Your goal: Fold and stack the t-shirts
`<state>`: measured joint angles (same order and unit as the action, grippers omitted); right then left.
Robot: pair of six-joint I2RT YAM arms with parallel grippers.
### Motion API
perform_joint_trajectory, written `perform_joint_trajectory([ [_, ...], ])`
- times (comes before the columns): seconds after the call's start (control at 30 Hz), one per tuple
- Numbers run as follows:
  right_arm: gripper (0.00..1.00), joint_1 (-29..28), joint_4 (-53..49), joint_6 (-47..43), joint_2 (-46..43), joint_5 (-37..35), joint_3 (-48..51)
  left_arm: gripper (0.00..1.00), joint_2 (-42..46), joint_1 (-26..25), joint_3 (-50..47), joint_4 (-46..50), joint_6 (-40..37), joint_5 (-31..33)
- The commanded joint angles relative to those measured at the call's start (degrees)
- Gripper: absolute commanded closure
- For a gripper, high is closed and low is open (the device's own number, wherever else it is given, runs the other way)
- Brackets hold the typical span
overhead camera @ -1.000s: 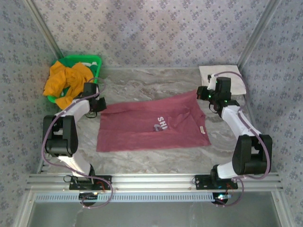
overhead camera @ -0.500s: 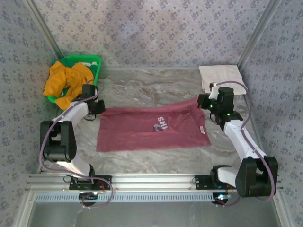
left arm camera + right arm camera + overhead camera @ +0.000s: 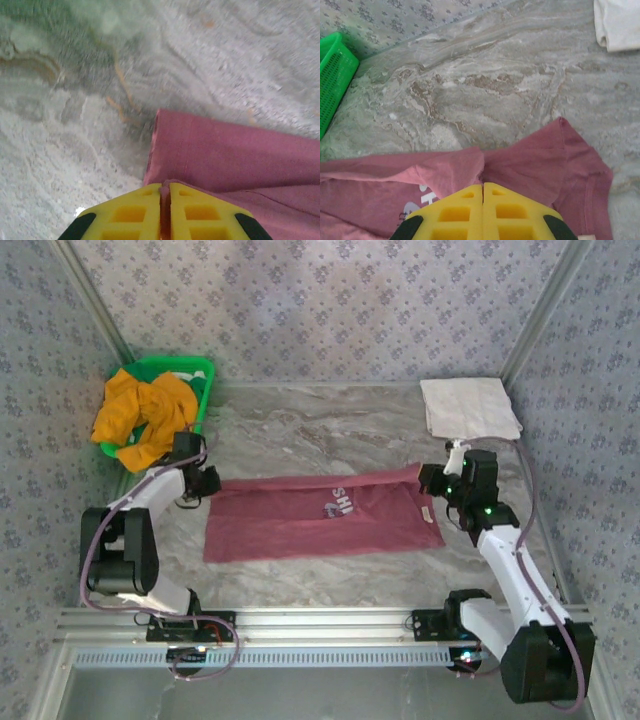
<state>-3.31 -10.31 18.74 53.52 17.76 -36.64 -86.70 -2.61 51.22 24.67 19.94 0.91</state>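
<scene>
Upper left: mustard-orange t-shirt [image 3: 140,415] heaped over the green basket [image 3: 203,373] rim. Left gripper [image 3: 205,483] at the maroon t-shirt [image 3: 300,522]'s upper-left corner, fingers pinching the cloth edge. Maroon shirt lies mid-frame on the marble table [image 3: 320,430], top edge doubled over. Right gripper [image 3: 430,480] clenched on its upper-right edge. Folded white cloth [image 3: 470,408] at upper right.

The spread t-shirt [image 3: 300,525] lies on the table [image 3: 330,430], basket [image 3: 203,368] behind-left, folded cloth [image 3: 470,407] behind-right.
</scene>
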Motion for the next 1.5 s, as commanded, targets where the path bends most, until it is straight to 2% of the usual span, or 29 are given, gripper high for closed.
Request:
perform_joint_trajectory([
  [0.0,0.89,-0.3,-5.4,2.3,-4.1,-0.2,3.2,0.79,3.3,0.2,-3.6,1.0,2.3,-0.5],
  [0.03,0.82,-0.3,-6.4,2.8,-5.7,-0.1,4.1,0.73,3.7,0.2,-4.6,1.0,3.0,-0.4],
  [0.1,0.78,-0.3,-7.5,2.6,-8.4,0.1,5.4,0.69,4.7,0.2,-5.8,0.9,4.2,-0.5],
  [0.23,0.70,0.2,-9.8,1.4,-11.1,-2.3,3.6,0.67,7.1,-0.3,-5.9,0.1,4.1,-2.8],
  [0.33,0.67,-0.2,-6.4,1.1,-9.4,-1.2,1.8,0.66,7.8,-0.6,-3.8,1.0,3.3,-2.9],
  [0.4,0.68,-1.0,-4.7,-0.1,-4.8,0.6,-0.8,0.66,7.6,-2.2,-2.3,1.0,1.6,-4.1],
  [0.47,0.66,-3.9,-6.9,-2.4,2.6,0.3,-6.7,0.64,7.3,-4.9,-0.7,1.5,-0.1,-2.7],
  [0.6,0.61,-11.2,-18.5,-8.6,22.3,-5.2,-22.6,0.63,5.7,-9.6,1.7,2.0,-2.1,-2.0],
  [0.77,0.56,-10.6,-23.8,-8.9,39.7,-2.0,-35.2,0.63,6.5,-14.7,2.0,0.0,-1.6,-2.3],
  [0.9,0.56,-10.1,-29.7,-10.9,50.3,-3.1,-43.4,0.63,9.0,-18.9,1.1,-1.8,-1.3,-1.4],
  [1.0,0.55,-10.2,-31.2,-11.3,54.6,-3.4,-46.2,0.59,11.3,-18.9,-1.2,-3.9,0.8,-1.0],
  [1.13,0.54,-11.1,-29.5,-11.5,56.6,-1.9,-45.0,0.58,12.2,-17.9,-3.5,-5.0,1.9,0.6],
  [1.47,0.55,-11.1,-26.3,-12.0,57.7,-1.7,-40.9,0.58,8.0,-16.6,-4.1,-6.8,2.3,-0.1],
])
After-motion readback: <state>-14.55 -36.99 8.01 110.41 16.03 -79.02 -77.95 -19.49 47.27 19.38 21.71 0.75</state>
